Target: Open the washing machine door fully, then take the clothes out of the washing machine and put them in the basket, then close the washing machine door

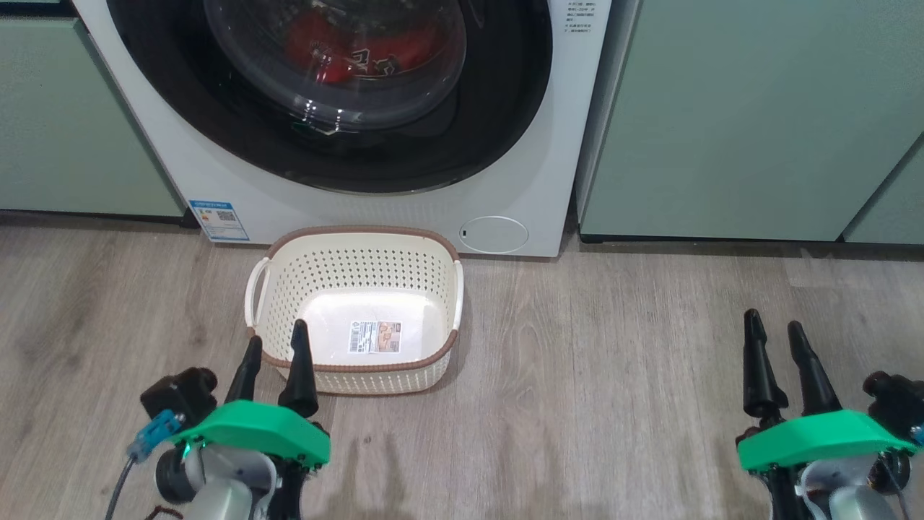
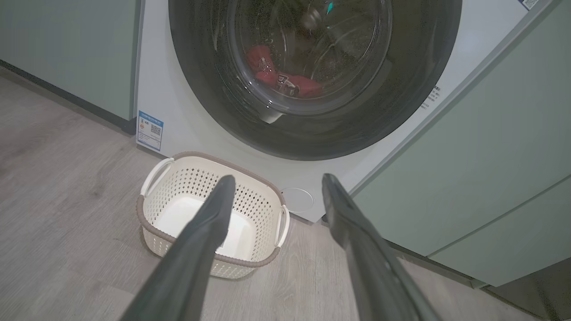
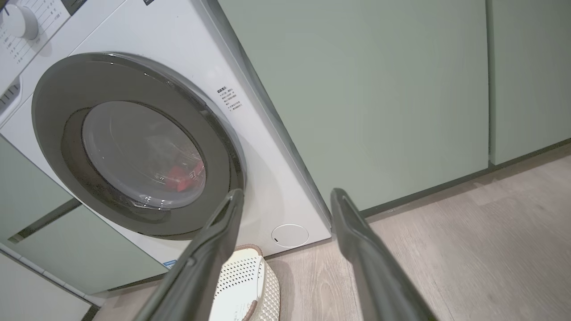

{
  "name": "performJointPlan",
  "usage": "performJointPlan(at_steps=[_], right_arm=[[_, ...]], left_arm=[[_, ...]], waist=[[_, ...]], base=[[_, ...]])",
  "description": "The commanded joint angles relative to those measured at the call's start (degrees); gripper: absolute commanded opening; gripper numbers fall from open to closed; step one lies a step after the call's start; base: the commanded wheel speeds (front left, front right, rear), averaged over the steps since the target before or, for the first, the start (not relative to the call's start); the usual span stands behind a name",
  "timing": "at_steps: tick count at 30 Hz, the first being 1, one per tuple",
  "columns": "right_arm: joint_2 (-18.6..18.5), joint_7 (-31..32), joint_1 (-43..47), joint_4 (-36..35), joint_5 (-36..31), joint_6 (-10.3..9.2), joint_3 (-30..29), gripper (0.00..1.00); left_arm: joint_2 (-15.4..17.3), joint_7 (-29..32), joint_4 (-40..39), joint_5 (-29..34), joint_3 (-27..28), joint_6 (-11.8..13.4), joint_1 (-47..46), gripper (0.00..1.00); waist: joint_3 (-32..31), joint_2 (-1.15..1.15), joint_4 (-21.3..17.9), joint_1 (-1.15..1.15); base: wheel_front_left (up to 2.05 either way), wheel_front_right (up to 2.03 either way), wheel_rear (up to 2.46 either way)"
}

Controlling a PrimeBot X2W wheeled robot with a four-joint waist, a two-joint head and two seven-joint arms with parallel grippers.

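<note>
Between the green cabinets on the far side, the washing machine stands with the washing machine door shut and the clothes lying red behind its glass. Just near of it, the basket sits empty. The left gripper and right gripper hover low, fingers parted, holding nothing. I judge opening is the step in hand: one gripper must reach the door's rim and swing it wide.

No wording is legible: the blue label sticker on the washing machine shows a QR code and tiny print; its upper-right notice and the basket floor sticker are too small to read
</note>
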Motion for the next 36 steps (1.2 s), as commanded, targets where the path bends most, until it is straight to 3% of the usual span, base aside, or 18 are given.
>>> performJointPlan(at_steps=[1, 23, 36], right_arm=[[-0.76, -1.35, -2.57, -2.64, -2.84, -0.03, 1.18, 1.00], [-0.96, -4.89, -3.31, -4.20, -17.21, -0.03, 1.51, 1.00], [-1.09, -7.09, -3.55, -2.94, -21.56, -0.04, 1.96, 1.00]], left_arm=[[0.76, -0.94, -2.52, 2.69, 0.57, 0.74, -3.58, 1.00], [0.83, -4.49, -4.04, 17.18, -1.50, 3.71, -5.20, 1.00], [0.48, -6.69, -2.58, 23.82, -1.11, 3.84, -6.14, 1.00]], waist=[[0.02, 0.00, 0.01, 0.00], [0.05, 0.00, 0.27, 0.00], [0.08, 0.00, 0.27, 0.00]], base=[[0.00, 0.00, 0.00], [0.00, 0.00, 0.00], [0.00, 0.00, 0.00]])
